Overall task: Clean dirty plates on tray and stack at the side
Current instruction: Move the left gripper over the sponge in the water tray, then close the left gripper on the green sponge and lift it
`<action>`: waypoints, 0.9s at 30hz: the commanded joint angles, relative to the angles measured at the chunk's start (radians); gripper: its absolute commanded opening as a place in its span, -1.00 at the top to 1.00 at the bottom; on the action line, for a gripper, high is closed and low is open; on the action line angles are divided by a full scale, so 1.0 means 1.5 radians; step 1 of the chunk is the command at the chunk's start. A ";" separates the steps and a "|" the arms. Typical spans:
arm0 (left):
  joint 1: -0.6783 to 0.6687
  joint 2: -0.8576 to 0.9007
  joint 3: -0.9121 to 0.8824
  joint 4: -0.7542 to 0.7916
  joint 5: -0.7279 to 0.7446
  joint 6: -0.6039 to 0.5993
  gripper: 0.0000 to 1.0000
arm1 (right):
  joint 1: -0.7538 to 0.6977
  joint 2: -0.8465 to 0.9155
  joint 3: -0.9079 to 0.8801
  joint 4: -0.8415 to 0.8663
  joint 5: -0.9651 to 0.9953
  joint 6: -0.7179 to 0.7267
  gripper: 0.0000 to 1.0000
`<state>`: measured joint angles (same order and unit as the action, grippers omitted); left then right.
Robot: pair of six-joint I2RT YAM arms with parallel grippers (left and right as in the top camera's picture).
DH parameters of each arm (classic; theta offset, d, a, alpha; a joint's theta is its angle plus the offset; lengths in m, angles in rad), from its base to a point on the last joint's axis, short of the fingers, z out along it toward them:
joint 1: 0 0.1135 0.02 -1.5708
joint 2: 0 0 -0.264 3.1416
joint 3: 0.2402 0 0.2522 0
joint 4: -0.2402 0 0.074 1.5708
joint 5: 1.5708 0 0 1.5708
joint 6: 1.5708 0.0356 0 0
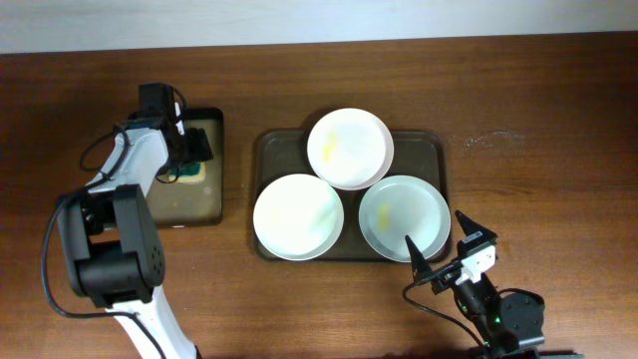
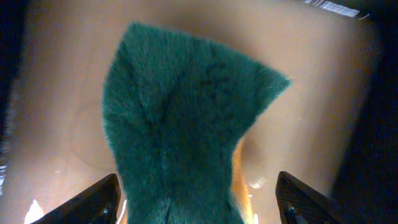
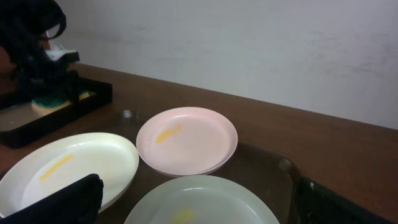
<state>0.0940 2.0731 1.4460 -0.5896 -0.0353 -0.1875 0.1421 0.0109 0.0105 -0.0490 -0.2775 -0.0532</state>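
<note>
Three white plates lie on the dark brown tray (image 1: 432, 141): a back one (image 1: 350, 149), a front left one (image 1: 298, 216) and a front right one (image 1: 404, 217), each with yellowish smears. My left gripper (image 1: 194, 150) is open over a green and yellow sponge (image 1: 191, 170). In the left wrist view the sponge's green side (image 2: 180, 124) lies between the spread fingers (image 2: 198, 180). My right gripper (image 1: 435, 229) is open and empty at the tray's front right, above the edge of the front right plate (image 3: 205, 202). The right wrist view also shows the back plate (image 3: 186, 140) and the front left plate (image 3: 68, 165).
The sponge lies in a smaller black tray with a beige bottom (image 1: 184, 204), left of the brown tray. This black tray (image 3: 62, 115) and the left arm (image 3: 37, 43) show at the far left of the right wrist view. Bare wooden table (image 1: 538, 130) surrounds both trays.
</note>
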 commanded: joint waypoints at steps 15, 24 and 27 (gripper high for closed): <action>0.002 0.032 0.010 0.000 -0.009 -0.004 -0.99 | 0.006 -0.005 -0.003 -0.003 0.003 0.001 -0.97; 0.002 0.033 0.010 0.042 -0.010 -0.004 -0.99 | 0.006 -0.005 -0.003 -0.003 0.003 0.001 -0.97; 0.002 0.033 0.010 0.049 -0.012 -0.004 -0.86 | 0.006 -0.005 -0.003 -0.003 0.003 0.001 -0.97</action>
<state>0.0929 2.1059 1.4460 -0.5262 -0.0528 -0.1947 0.1421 0.0109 0.0109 -0.0490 -0.2771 -0.0528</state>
